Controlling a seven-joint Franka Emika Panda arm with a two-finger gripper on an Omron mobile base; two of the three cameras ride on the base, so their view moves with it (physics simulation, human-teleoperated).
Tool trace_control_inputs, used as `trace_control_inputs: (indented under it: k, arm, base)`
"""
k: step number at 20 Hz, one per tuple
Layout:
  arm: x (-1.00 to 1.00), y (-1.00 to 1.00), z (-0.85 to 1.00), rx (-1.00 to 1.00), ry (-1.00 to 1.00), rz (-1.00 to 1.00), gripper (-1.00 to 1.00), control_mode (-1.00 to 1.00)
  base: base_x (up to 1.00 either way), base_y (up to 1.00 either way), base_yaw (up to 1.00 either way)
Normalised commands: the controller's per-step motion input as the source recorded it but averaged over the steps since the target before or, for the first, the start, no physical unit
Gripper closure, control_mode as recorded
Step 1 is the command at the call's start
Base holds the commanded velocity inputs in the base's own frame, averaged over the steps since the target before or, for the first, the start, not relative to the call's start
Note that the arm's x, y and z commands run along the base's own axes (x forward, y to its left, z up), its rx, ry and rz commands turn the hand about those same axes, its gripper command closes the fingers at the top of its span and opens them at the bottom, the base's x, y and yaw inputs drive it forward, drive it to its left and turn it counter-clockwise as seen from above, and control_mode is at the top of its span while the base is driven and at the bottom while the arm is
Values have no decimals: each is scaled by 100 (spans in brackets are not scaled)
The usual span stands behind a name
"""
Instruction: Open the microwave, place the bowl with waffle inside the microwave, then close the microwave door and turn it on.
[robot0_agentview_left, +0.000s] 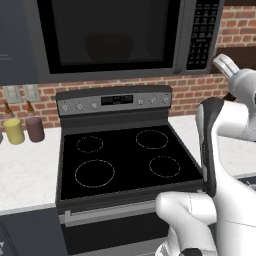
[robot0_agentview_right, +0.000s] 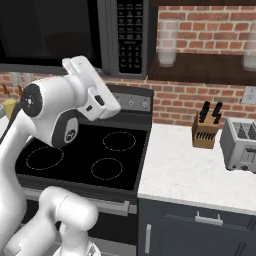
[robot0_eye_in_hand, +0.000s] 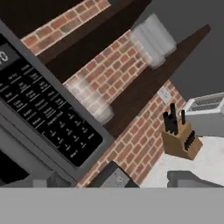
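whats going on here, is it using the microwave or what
A white robot arm is reaching up toward the microwave that hangs above the black stove. The microwave door is shut, and a dim rounded shape shows behind its glass, possibly the bowl, though that is too dark to be sure. The hand camera looks at the keypad, so the arm seems aimed at the buttons. The gripper is open and holds nothing. A knife block and a toaster stand on the counter to the right.
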Motion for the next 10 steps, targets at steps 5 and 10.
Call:
trace_control_inputs:
  k: [5, 10]
  arm:
    - [-3, -22, 0, 65, 0, 1, -100, -100]
    - [0, -7, 0, 66, 0, 2, -100, -100]
  base:
    - [0, 0, 0]
    - [0, 0, 0]
